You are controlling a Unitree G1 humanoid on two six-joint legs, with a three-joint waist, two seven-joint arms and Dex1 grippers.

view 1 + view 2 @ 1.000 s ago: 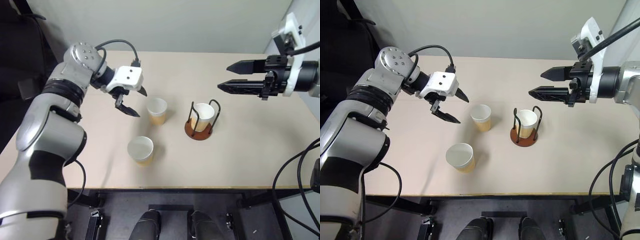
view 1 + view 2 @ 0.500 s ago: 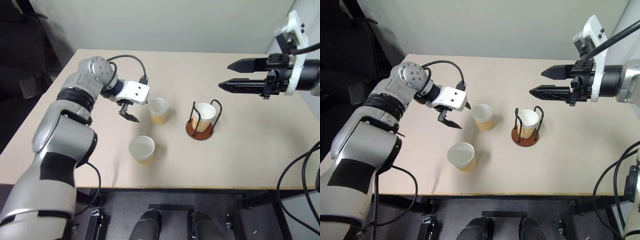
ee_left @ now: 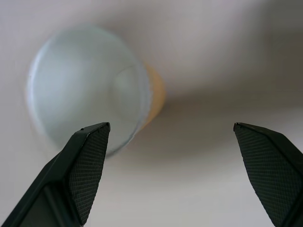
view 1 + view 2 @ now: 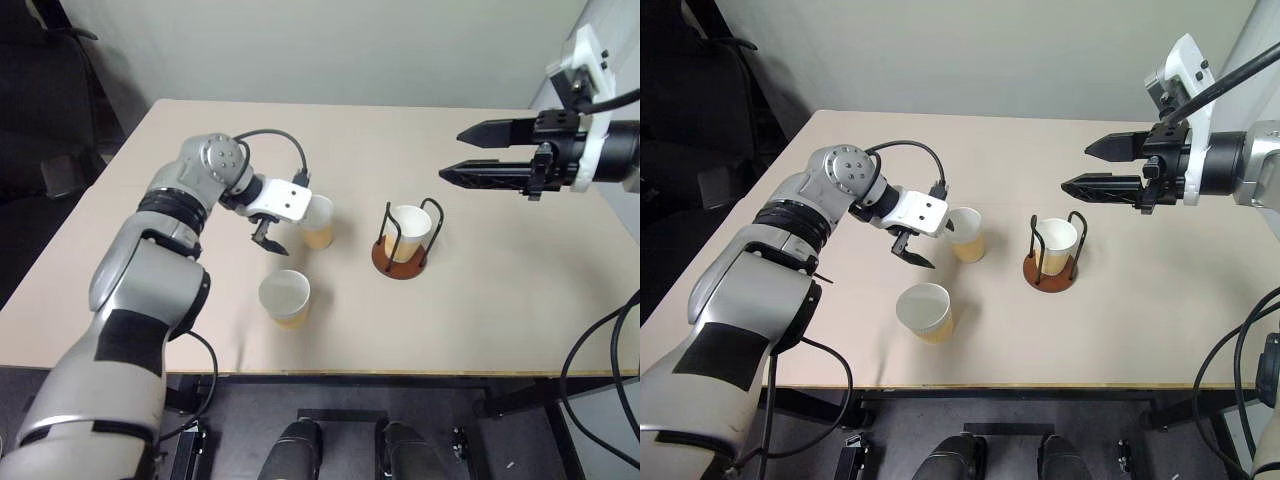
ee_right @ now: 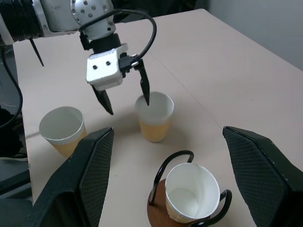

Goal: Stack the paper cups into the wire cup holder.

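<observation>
a pale beige table (image 4: 480, 310) stands against a plain grey-white wall (image 4: 330, 45), dark floor (image 4: 40, 230) beside it.

On the table (image 4: 480, 300), the wire cup holder (image 4: 405, 245) serves as the landmark. One paper cup (image 4: 408, 232) is seated inside it. A second cup (image 4: 318, 222) is set to the holder's left, well apart from it. A third cup (image 4: 285, 298) is placed further left and nearer the table's front edge. The left tool (image 5: 127, 92) is positioned at the second cup, on its side away from the holder. The right tool (image 4: 462, 154) is held in the air to the holder's right and behind it.
</observation>
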